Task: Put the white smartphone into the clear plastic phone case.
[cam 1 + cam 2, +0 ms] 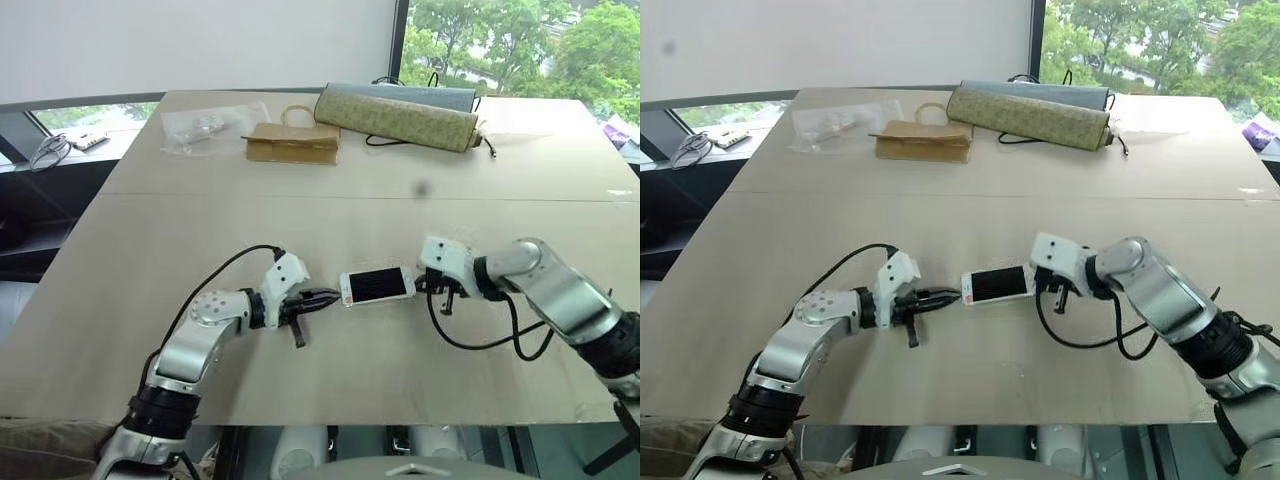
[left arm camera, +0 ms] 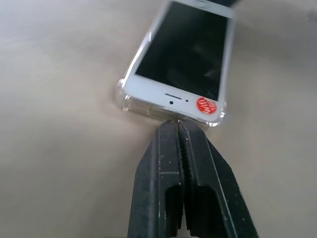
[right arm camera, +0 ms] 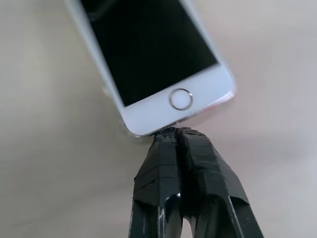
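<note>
From the head views, the white smartphone (image 1: pixel 377 285) lies screen-up on the table (image 1: pixel 350 205), between the left gripper (image 1: pixel 325 298) and the right gripper (image 1: pixel 424 284). The left wrist view shows the clear plastic phone case (image 2: pixel 124 99) hugging its earpiece end, fingers (image 2: pixel 163 163) pressed together there. In the right wrist view, closed fingers (image 3: pixel 198 163) meet the home-button end; the far end is cut off.

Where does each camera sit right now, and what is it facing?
Head eyes: looking forward and down over the table; both arms show, with left gripper and right gripper at opposite ends of the white smartphone.
Left wrist: along its shut fingers, facing the earpiece end, seated in the clear plastic phone case.
Right wrist: along its shut fingers, facing the home-button end.
All share the phone.
</note>
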### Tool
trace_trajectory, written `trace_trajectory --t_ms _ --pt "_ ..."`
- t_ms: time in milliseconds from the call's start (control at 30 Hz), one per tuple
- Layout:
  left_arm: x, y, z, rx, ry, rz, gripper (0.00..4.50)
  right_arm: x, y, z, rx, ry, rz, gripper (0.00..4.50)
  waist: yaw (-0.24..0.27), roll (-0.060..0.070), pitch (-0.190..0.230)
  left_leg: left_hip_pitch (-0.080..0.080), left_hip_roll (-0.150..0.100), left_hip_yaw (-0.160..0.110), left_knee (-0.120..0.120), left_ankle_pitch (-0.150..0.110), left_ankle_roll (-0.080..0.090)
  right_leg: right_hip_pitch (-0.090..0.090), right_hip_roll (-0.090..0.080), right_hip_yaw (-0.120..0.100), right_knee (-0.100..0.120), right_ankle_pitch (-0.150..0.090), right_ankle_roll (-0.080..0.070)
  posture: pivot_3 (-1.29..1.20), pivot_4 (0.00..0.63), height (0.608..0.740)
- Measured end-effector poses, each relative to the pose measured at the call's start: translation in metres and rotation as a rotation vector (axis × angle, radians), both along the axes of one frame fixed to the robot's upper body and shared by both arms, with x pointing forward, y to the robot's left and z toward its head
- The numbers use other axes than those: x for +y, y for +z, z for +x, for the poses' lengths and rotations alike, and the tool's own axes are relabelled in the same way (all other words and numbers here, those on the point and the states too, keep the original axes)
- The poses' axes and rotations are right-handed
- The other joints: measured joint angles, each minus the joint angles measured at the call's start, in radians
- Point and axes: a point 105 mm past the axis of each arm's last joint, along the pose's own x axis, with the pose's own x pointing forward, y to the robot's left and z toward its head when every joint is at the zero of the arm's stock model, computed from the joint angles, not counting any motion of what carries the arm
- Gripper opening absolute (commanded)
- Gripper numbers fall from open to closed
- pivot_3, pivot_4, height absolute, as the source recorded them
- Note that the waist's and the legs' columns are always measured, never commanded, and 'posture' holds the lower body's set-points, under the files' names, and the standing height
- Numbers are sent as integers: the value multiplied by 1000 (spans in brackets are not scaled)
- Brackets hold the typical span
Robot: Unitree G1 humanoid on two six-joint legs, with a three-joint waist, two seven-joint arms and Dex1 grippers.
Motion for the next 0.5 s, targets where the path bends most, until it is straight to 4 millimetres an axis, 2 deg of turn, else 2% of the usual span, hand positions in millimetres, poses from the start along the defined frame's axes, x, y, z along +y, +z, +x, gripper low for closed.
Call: trace_trajectory --t_ms 67,233,500 --pt "-5 1 -1 -3 -15 -7 82 -1 4 9 -28 2 -8 0 3 0 0 -5 0 0 0 0 0 -4 0 0 0 1 2 0 150 740" --pt "-9 3 -1 10 -24 -6 82 -4 5 11 -36 18 -25 0 12 0 0 -8 -1 -1 1 0 0 -7 1 -2 -1 1 2 0 150 740" --pt "-14 16 10 -23 -26 1 82 -16 3 -5 -1 6 -49 0 13 0 1 -9 -1 -2 1 0 0 -6 1 -3 -1 1 2 0 150 740"
